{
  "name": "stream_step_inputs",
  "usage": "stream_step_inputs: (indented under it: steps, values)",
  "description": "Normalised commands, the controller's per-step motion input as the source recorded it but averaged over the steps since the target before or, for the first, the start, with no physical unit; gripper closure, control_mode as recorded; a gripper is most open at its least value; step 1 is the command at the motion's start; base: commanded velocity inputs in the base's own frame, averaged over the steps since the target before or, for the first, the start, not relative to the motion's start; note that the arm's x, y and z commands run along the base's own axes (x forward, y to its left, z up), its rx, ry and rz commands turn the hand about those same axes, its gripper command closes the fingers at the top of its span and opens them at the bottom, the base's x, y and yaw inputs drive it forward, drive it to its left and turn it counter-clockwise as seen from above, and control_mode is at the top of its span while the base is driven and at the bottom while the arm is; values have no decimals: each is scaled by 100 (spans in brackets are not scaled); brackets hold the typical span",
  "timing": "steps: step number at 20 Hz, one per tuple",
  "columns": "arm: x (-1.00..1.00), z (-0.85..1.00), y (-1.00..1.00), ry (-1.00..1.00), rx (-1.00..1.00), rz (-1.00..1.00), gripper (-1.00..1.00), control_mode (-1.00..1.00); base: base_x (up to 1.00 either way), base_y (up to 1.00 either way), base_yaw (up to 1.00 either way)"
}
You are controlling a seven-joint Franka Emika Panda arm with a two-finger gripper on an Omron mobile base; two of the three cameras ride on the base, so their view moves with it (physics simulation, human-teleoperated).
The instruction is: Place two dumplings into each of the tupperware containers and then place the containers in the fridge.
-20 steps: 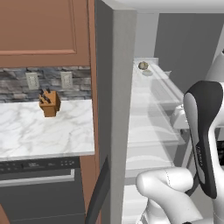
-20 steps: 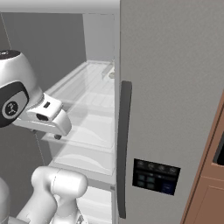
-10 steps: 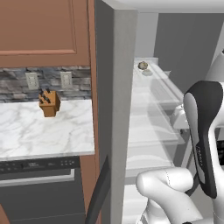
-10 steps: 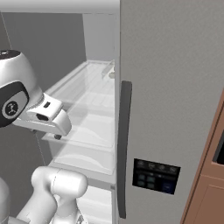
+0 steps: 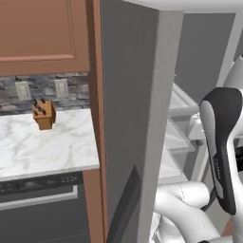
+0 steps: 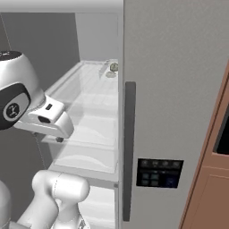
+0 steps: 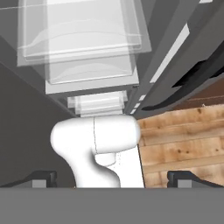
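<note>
Kitchen walls and brown cupboards [image 5: 42, 33] stand around a tall grey fridge [image 6: 179, 89] with its door swung open. On the left side is a white marble tabletop [image 5: 47, 144] with a small wooden knife block [image 5: 44, 115] sitting on it, near the stone wall with two plugs. A dark dishwasher [image 5: 38, 209] sits under the tabletop.

Inside the fridge are clear white shelves [image 6: 89, 112]. Far back on the top shelf sits one small round lump that looks like a dumpling [image 6: 114, 67], resting in a pale tray that is hard to make out. It is too small to tell more.

The robot's white arm [image 6: 44, 118] reaches in front of the shelves, low down and well apart from that lump. The claw [image 7: 111, 179] points down toward the wooden floor [image 7: 183, 144] and the bottom fridge drawers [image 7: 83, 39]. Its two dark tips sit far apart at the edges of the hand view, so the claw is wide apart and has nothing in it.

A black panel [image 6: 159, 173] with little buttons sits on the fridge door, beside the long dark handle [image 6: 129, 147].
</note>
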Motion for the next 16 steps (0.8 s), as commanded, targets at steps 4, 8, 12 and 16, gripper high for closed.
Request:
stream_step_inputs:
  steps: [4,8,12,16]
  values:
    - [0,0,0,0,0,0,-100,100,-9,93,-2]
    - [0,0,0,0,0,0,-100,100,-87,41,15]
    - [0,0,0,0,0,0,-100,100,-100,-4,16]
    - [0,0,0,0,0,0,-100,100,-100,-41,35]
